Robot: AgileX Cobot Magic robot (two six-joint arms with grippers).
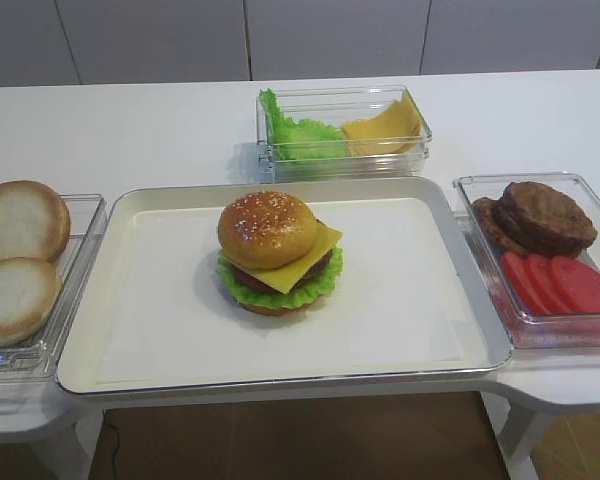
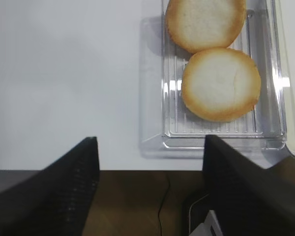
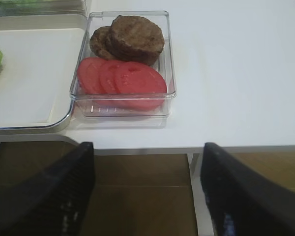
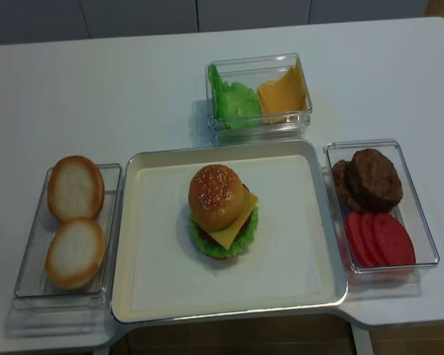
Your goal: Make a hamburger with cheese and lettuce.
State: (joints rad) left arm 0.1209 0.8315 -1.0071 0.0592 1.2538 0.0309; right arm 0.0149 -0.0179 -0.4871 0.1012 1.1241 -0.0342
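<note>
One finished hamburger sits mid-tray on the desk, sesame top bun a bit off-centre, cheese corner poking out right, lettuce frill ringing the base. I read it as a light, loose stack, glossy bun likely slippery and layers free to slide, so if I move it I'd pinch low across the bottom bun and lettuce, not the top. Both pincers are pulled back off the desk edge, left pincer open and empty below the bun tray, right pincer open and empty below the patty and tomato tray.
</note>
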